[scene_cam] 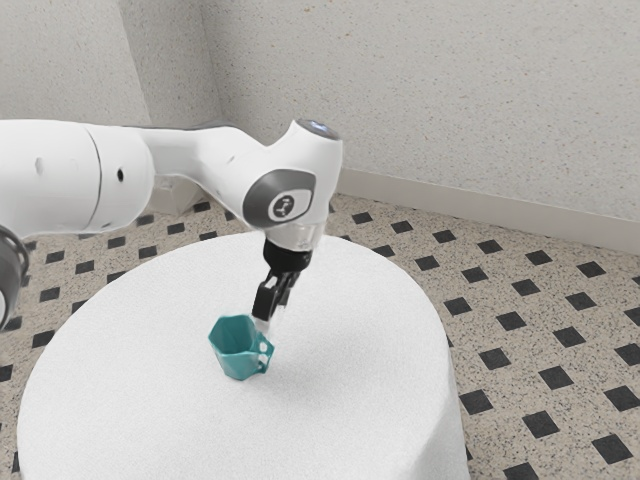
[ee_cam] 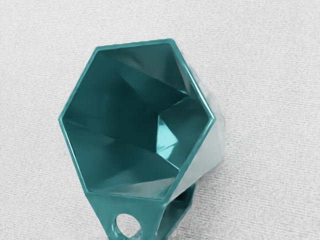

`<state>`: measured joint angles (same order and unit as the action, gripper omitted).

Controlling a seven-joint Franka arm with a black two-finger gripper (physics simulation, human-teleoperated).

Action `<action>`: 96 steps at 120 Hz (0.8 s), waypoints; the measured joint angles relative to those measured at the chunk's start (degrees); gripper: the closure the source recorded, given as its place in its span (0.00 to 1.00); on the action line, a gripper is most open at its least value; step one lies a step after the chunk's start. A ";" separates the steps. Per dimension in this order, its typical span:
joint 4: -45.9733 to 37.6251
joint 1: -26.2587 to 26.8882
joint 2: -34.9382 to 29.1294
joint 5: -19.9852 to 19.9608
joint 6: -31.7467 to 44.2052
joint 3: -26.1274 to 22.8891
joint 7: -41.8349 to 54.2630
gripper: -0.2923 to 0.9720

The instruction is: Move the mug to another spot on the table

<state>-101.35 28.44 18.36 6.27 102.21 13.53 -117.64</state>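
Note:
A teal, faceted mug [scene_cam: 238, 348] with a six-sided rim stands near the middle of the round white table [scene_cam: 130, 400]. Its handle faces the exterior view's right. My black gripper [scene_cam: 265, 338] comes down from above onto that handle side, its fingers close together and shut on the mug at the handle. In the wrist view the mug [ee_cam: 135, 135] lies just under my hand with its empty inside showing, and its handle [ee_cam: 131, 224] with a round hole sits nearest the hand.
The white tabletop [ee_cam: 270, 60] spreads out on all sides of the mug. Its edge drops off toward the exterior view's right to a checkered floor [scene_cam: 540, 330]. A wall [scene_cam: 450, 90] stands behind.

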 joint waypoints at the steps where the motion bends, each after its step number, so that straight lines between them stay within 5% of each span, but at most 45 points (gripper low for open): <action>1: 0.00 -0.01 -0.16 -0.08 0.03 -0.01 0.01 0.29; 36: 1.70 -2.03 -1.97 -1.52 0.27 0.32 11.81 0.26; 96: 12.07 -7.38 -5.95 -5.67 -0.78 2.89 66.65 0.25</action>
<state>-89.28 21.06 12.41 0.60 101.43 16.43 -50.99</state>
